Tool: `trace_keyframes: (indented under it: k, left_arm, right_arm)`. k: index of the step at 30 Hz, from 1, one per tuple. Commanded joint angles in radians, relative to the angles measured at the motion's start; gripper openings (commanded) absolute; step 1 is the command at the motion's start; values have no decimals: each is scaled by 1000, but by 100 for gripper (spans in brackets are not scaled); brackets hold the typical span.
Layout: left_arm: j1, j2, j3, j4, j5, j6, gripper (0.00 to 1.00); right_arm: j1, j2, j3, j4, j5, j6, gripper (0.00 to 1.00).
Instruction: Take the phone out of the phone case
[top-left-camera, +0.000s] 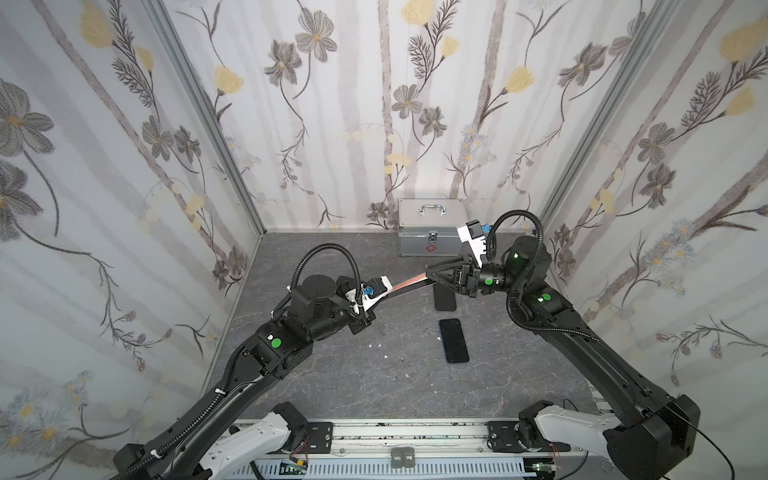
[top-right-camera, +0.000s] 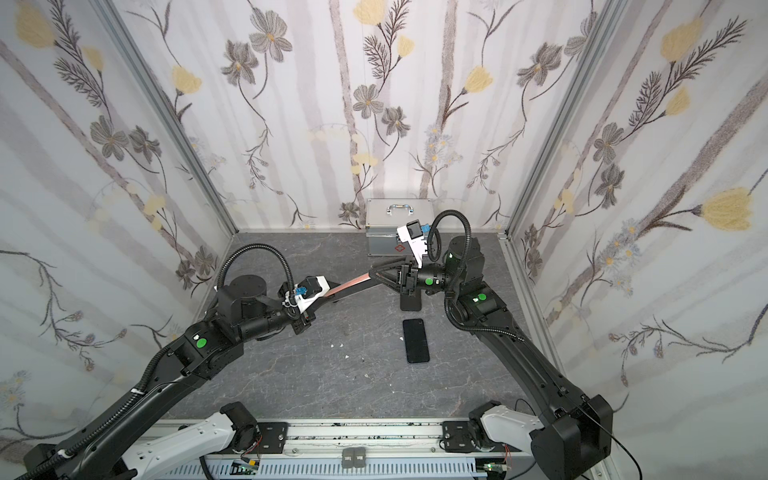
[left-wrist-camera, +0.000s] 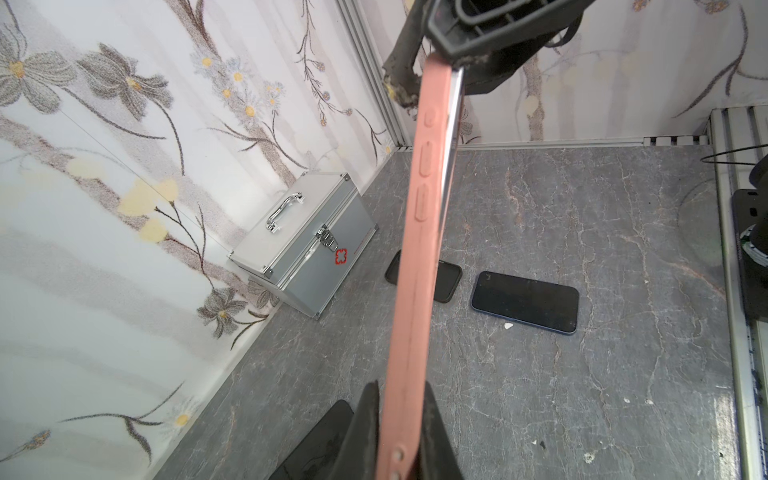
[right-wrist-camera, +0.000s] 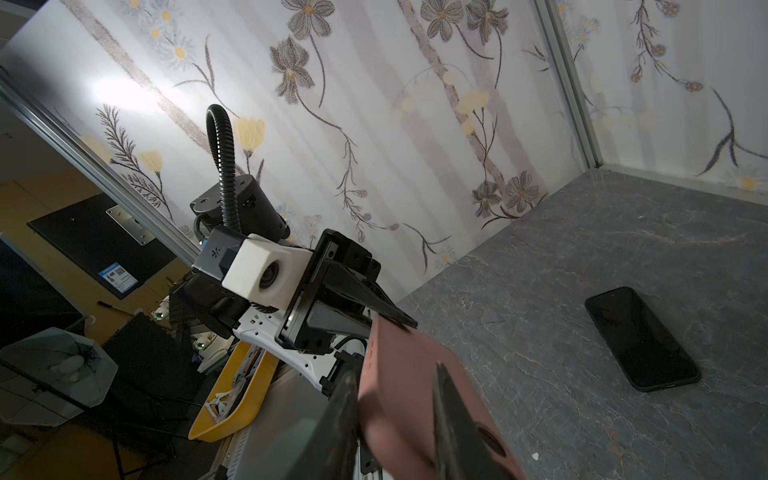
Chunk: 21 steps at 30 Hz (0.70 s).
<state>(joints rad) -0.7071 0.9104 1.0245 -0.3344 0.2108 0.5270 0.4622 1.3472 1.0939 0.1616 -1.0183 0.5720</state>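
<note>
The pink case (left-wrist-camera: 419, 266) hangs in the air in front of the box (top-left-camera: 430, 226), off toward the left arm's side and clear of the table (top-left-camera: 332, 374). It is held at both ends and turned edge-on. The phone (left-wrist-camera: 453, 129) sits inside it. Its silver rim shows along the case edge, from the right arm's end to about halfway down. How firmly it is seated there, I cannot tell.

The left gripper (left-wrist-camera: 399, 432) is clenched on 1 end of the pink case, with 1 finger on each broad face. The right gripper (right-wrist-camera: 397, 415) clamps the other end the same way, its 2 fingers pressed against opposite faces. In the left wrist view the long side of the case faces the camera, showing 3 raised button bumps.

In both top views the case runs as a slanted strip between the 2 grippers, and the end nearer the box is the right gripper's.

A black case (top-left-camera: 444, 299) lies flat on the table just in front of the box, partly hidden under the right gripper. A black phone (top-left-camera: 454, 340) lies screen up farther out from the box. It is near the black case but not touching it. The box stands shut against the back wall, handle on top.
</note>
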Motion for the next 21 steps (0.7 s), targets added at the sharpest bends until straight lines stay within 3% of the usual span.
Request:
trace_keyframes:
  k: [1,4,8,11,16,21]
  left_arm:
    - [7,-11,-2,347,-156,-52,0]
    - [6,-21,-23,347,-131,-78,0]
    - [6,-38,-54,347,-101,-112,0]
    - [7,-58,-74,347,-100,-133,0]
    - [5,-71,-83,350,-91,-222,0]
    - [7,-65,-74,383,-46,-425,0]
  right_arm:
    - [17,3,-1,-95,-153,75,27]
    - [-1,1,20,-61,-101,96,35]
    - [-29,-28,38,69,10,167,58]
    - [-53,-68,39,104,150,156,68]
    - [-77,-148,-11,66,368,46,72]
    - [-73,-188,-90,122,342,-23,72]
